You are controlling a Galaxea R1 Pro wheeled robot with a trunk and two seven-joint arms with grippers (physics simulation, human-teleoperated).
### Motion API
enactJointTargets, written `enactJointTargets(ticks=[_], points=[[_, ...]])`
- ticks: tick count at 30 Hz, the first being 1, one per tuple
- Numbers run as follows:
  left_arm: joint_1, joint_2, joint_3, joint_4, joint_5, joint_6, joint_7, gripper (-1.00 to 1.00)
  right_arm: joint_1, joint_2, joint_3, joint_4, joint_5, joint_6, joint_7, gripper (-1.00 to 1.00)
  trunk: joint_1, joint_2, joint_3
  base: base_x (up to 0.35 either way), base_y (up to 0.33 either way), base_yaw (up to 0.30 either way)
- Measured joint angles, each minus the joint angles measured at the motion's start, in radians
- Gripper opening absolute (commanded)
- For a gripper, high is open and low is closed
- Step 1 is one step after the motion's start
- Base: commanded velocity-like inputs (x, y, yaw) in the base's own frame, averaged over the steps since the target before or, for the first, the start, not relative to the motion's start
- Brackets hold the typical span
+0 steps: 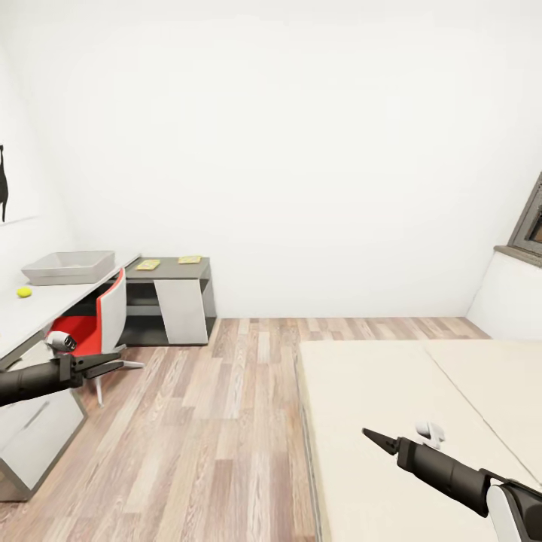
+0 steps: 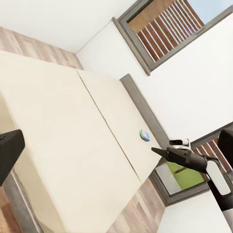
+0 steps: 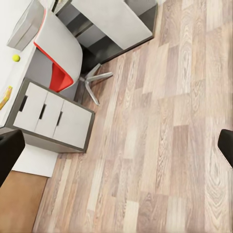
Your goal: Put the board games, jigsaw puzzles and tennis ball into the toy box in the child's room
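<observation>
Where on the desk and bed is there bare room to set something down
The table is bare between the tennis ball and its near edge, and beside the toy box. The bed is bare across its near mattress; one small round object lies by the headboard. The lower cabinet holds two flat yellow items.

one tennis ball (image 1: 24,292), one toy box (image 1: 68,266)

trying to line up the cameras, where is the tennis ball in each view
Head view: the tennis ball lies at far left on the pale table, just in front of the grey toy box.
Right wrist view: it sits on that table beside the toy box.
Left wrist view: not in it.
Shared landmark: the red and grey chair by the table.
</observation>
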Motion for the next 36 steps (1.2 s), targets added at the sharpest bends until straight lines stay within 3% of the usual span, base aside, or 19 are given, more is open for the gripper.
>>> enactJointTargets(ticks=[17, 28, 36], points=[[0.0, 0.0, -0.001, 0.0, 0.0, 0.0, 0.0, 1.0, 0.0, 0.0, -0.001, 0.0, 0.0, -0.001, 0.0, 1.0, 0.0, 0.0, 0.0, 0.0, -0.273, 0.0], [0.0, -0.061, -0.011, -0.001, -0.003, -0.001, 0.0, 1.0, -0.001, 0.007, -0.003, 0.004, -0.001, -0.001, 0.001, 1.0, 0.0, 0.0, 0.0, 0.0, -0.022, 0.0], [0.0, -0.074, -0.032, -0.001, -0.003, -0.001, 0.002, 1.0, -0.001, 0.017, -0.003, 0.004, -0.002, -0.001, 0.002, 1.0, 0.0, 0.0, 0.0, 0.0, -0.131, 0.0]])
